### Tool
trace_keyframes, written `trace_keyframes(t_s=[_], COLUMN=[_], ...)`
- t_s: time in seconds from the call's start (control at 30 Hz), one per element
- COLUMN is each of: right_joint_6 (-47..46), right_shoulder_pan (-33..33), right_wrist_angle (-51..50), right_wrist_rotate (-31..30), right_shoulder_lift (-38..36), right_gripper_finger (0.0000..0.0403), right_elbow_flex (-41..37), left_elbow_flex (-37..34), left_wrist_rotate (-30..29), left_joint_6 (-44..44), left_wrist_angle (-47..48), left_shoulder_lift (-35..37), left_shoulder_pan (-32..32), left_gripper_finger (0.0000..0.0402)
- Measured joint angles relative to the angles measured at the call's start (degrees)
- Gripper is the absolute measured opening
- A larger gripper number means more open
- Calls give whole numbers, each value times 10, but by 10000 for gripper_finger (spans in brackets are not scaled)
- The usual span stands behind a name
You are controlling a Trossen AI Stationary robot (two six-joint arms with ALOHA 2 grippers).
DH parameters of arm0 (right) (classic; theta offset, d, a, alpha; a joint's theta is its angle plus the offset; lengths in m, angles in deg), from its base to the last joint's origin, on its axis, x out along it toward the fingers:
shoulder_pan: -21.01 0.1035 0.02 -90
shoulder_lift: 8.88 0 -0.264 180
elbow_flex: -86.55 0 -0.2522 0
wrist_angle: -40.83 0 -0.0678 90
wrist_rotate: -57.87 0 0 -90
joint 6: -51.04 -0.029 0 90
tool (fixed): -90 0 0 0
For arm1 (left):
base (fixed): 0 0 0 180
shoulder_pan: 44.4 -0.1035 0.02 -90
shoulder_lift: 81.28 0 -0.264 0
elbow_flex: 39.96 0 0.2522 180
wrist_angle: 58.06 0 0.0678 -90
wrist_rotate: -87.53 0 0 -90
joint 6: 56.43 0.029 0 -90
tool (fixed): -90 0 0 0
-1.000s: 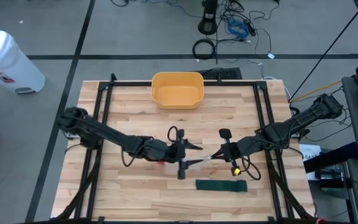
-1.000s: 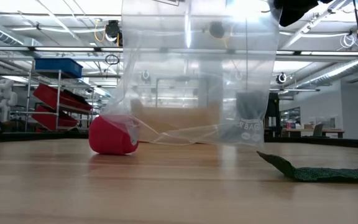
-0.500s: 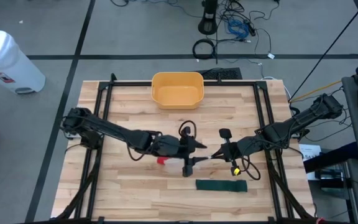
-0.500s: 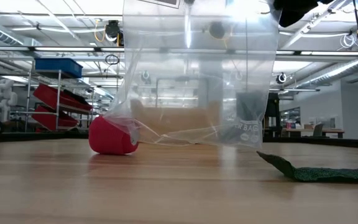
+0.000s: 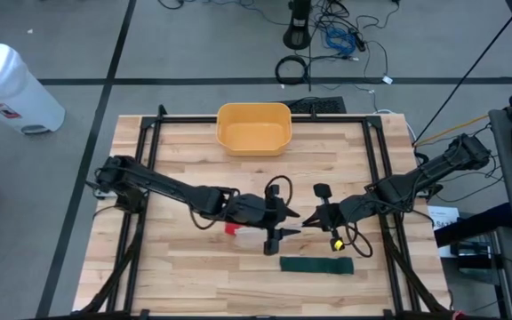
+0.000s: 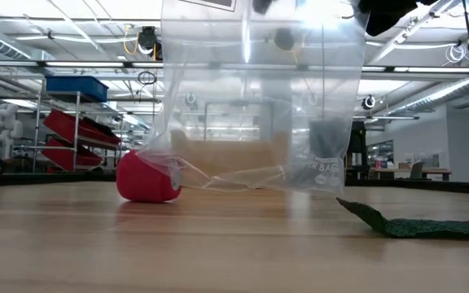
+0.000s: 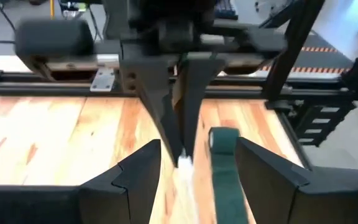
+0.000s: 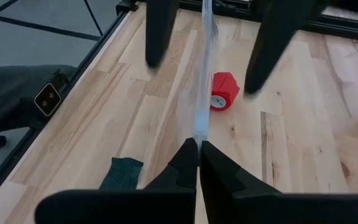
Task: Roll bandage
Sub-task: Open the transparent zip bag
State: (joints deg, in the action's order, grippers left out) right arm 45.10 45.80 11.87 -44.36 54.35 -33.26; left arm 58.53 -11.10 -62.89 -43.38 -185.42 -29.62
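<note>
A clear plastic bag [image 6: 259, 98] hangs at the table's middle, its lower edge [image 6: 234, 185] just above the wood. My right gripper [image 8: 198, 146] is shut on it. My left gripper [image 7: 197, 146] is open and faces the right one [image 5: 308, 220]; its fingers [image 8: 157, 37] stand on either side of the bag's upper edge without touching. A red bandage roll [image 6: 147, 177] lies on the table at the bag's lower corner; whether it is inside the bag I cannot tell. A dark green bandage strip [image 5: 316, 265] lies flat near the front edge. My right gripper pinches the bag's upper edge [image 8: 197, 127] between its two fingers. The fingers come from the table's right side, slanting a little downward. The bag hangs below the hold, and its lower part is just clear of the table.
A yellow tub [image 5: 253, 128] stands at the table's far edge. A black frame [image 5: 149, 142] runs round the tabletop. Bare wood lies to the left of the red roll and along the front left.
My left gripper has moved toward the table's right edge, closer to the right gripper, and has tipped up toward level, so its fingers now straddle the bag's upper edge. The red roll shows clear of the arm. Bag and right gripper have kept still.
</note>
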Motion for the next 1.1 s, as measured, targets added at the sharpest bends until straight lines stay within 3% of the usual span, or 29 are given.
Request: trace_keyframes(t_s=[0.23, 0.63, 1.1], right_joint_6=[-5, -9, -9], right_shoulder_pan=[-1, -1, -1], right_wrist_angle=[-1, -1, -1], right_wrist_rotate=[0, 0, 0], right_shoulder_lift=[0, 0, 0], right_gripper_finger=[0, 0, 0], right_elbow_flex=[0, 0, 0], left_elbow_flex=[11, 12, 12], left_wrist_rotate=[-2, -27, -35], left_joint_6=[24, -12, -7], left_wrist_angle=[-15, 37, 33], left_shoulder_lift=[-27, -26, -26], left_shoulder_pan=[1, -7, -7], left_gripper_finger=[211, 211, 210])
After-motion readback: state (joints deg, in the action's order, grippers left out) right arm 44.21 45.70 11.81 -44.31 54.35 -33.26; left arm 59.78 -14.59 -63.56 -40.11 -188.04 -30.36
